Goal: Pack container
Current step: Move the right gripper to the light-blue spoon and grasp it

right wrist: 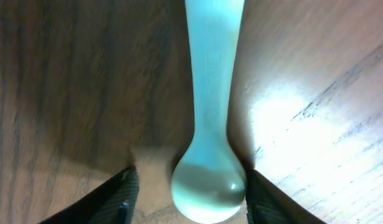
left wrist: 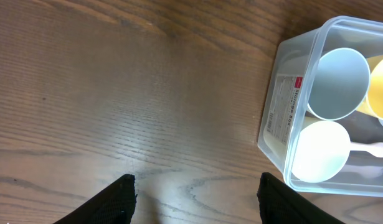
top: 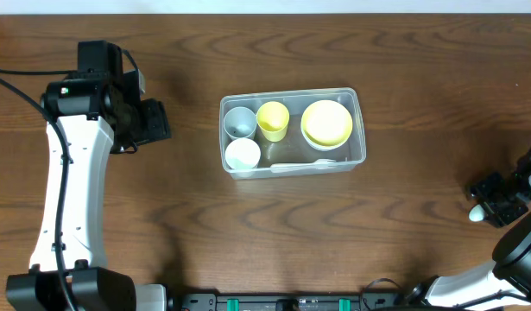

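Observation:
The clear plastic container [top: 291, 93] stands at the table's middle. It holds a pale blue cup [top: 240, 122], a yellow cup [top: 273, 119], a white cup [top: 243, 154], a yellow bowl [top: 326, 123] and a white utensil [top: 304, 163]. My left gripper [top: 153, 121] is open and empty to the left of the container [left wrist: 275, 118], over bare wood [left wrist: 197, 183]. My right gripper [top: 494, 203] is low at the far right. A pale teal spoon [right wrist: 210, 155] lies on the table between its open fingers [right wrist: 190, 186], with a gap on the left side.
The table is dark wood. In the left wrist view the pale blue cup [left wrist: 337, 84] and the white cup [left wrist: 322, 158] sit at the container's near end, which has a label on its wall. The right arm's base is at the front right corner.

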Motion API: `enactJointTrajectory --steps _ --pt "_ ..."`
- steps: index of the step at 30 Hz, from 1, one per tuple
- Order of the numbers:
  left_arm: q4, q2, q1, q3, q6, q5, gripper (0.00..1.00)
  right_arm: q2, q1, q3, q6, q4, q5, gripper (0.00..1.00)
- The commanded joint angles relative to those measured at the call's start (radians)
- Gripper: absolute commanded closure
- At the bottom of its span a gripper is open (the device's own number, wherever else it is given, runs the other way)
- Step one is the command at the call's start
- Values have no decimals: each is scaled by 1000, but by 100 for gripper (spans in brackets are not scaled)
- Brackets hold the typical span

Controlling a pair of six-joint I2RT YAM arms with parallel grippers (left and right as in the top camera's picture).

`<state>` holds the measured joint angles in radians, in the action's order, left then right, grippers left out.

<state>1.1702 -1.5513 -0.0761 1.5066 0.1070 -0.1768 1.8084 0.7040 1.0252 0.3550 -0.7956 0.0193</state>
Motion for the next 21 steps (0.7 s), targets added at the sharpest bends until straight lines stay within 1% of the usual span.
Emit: enactJointTrajectory --steps 1,5,8,12,15,19,20,21 --pt "2 -7 -3 -2 -9 5 36 8 2 -25 4 -2 43 51" --pt "2 -7 -3 -2 -9 5 36 8 2 -25 4 -3 43 57" --pt "2 -7 -3 -2 -9 5 36 8 2 -25 4 -3 43 64" --pt "2 -7 -3 -2 -9 5 36 8 2 -25 4 -3 43 65" --pt "2 -7 -3 -2 -9 5 36 8 2 -25 8 -2 43 70" --pt "2 -7 -3 -2 -9 5 36 8 2 -25 7 -4 36 78" --pt "2 -7 -3 -2 -9 5 36 8 2 -25 7 -5 27 83" --pt "2 -7 -3 -2 -9 5 36 7 2 -25 7 -5 11 91"
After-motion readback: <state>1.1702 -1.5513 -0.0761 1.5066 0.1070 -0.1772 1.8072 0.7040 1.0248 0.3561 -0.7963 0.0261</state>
